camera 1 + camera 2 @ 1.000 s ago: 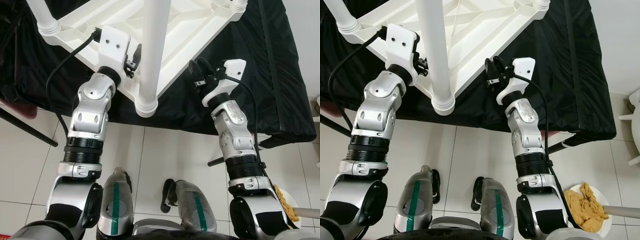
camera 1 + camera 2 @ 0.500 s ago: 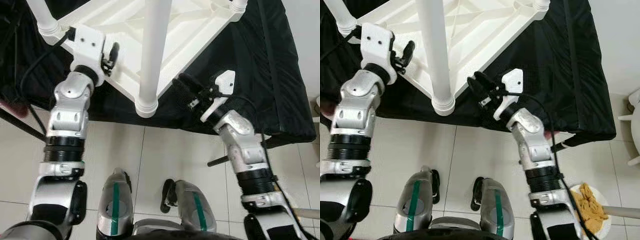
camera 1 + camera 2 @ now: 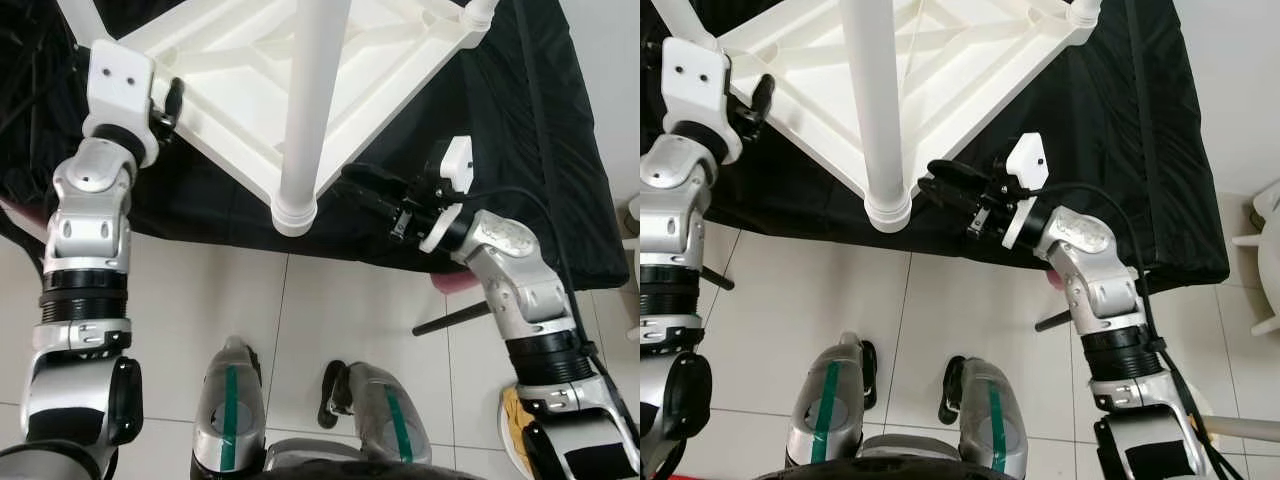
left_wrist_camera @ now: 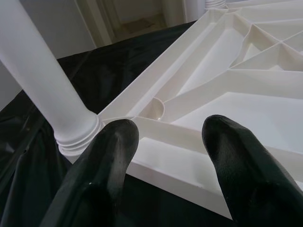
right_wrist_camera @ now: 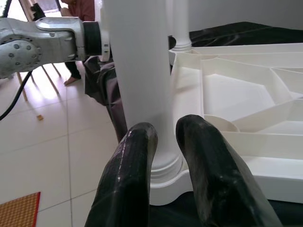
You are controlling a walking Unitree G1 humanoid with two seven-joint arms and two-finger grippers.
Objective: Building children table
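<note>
Right wrist view: right gripper (image 5: 163, 137) fingers nearly together, small gap, gripping nothing, tips just beside the base of the near table leg (image 3: 308, 100). Left gripper (image 4: 169, 133) fingers wide apart, nothing between them, hovering over the ribbed underside at the left edge of the white table (image 3: 250, 90), near the far-left leg (image 4: 45, 80). Table lies upside down on a black cloth (image 3: 520, 130) with legs sticking up; tiled floor (image 3: 350, 300) on the near side.
</note>
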